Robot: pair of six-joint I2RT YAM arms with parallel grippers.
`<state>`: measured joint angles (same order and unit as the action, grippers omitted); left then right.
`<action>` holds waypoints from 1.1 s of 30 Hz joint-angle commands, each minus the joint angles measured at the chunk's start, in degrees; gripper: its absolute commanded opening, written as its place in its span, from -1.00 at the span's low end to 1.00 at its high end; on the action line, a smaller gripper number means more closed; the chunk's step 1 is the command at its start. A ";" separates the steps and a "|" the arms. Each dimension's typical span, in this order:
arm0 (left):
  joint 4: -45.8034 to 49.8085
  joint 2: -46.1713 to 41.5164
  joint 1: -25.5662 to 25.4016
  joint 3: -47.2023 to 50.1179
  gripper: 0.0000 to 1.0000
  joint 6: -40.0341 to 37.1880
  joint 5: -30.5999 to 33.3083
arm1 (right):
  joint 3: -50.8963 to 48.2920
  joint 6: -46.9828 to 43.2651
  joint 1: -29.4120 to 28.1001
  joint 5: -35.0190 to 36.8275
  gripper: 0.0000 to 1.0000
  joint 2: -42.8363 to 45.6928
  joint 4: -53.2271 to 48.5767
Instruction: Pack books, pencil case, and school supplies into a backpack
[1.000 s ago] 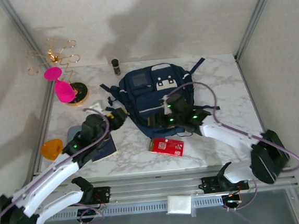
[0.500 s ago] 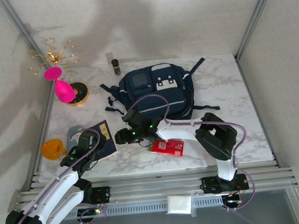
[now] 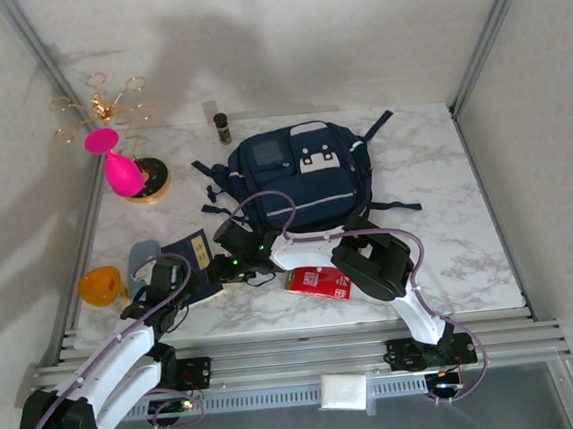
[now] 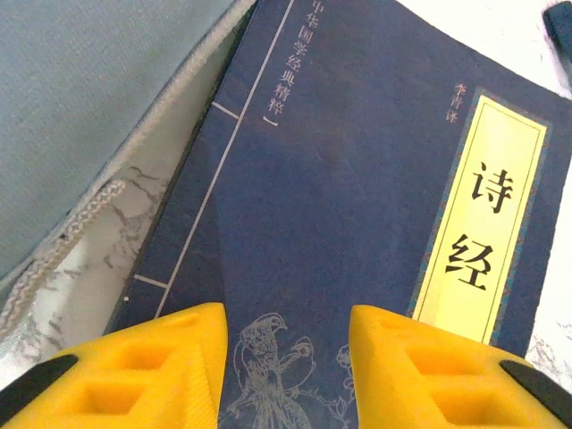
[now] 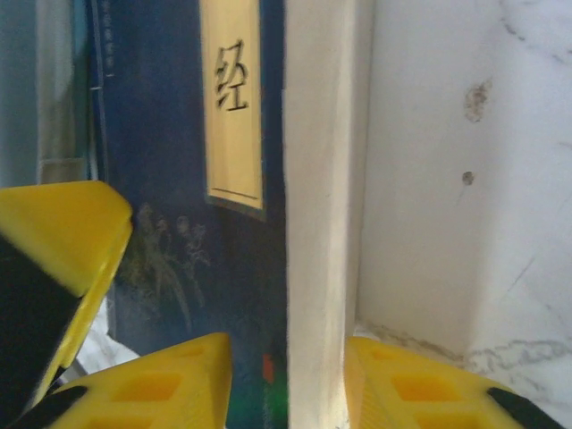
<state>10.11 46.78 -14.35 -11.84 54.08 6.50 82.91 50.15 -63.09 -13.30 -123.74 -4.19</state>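
A navy book [image 3: 192, 255] with a yellow title label lies flat at the left front, beside a grey-blue fabric pouch [image 3: 142, 255]. My left gripper [image 3: 168, 275] hovers open over the book's near end; its yellow fingers [image 4: 161, 366] frame the navy cover [image 4: 340, 206], and the pouch [image 4: 89, 107] lies at upper left. My right gripper [image 3: 226, 267] is open at the book's right side, its fingers [image 5: 179, 380] straddling the white page edge [image 5: 322, 223]. The navy backpack [image 3: 298, 178] lies behind. The brown and portrait books are out of view.
A flat red rectangle with a white label [image 3: 318, 281] lies beside the right arm. An orange bowl [image 3: 99, 285] sits at the left edge. A pink object on a gold wire stand [image 3: 120, 169] and a small dark bottle [image 3: 222, 128] stand at the back.
My right arm has swung from the backpack leftward to the navy book's edge. My left arm has drawn back toward the near edge, over the book's near end.
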 commanded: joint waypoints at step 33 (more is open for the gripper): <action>5.81 -5.86 0.84 -4.74 0.22 -0.52 -2.96 | -5.97 1.91 1.80 -5.34 -1.00 9.89 8.14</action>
<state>11.27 41.95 -13.78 -12.36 54.54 3.90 79.02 51.48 -62.37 -17.39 -119.37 0.16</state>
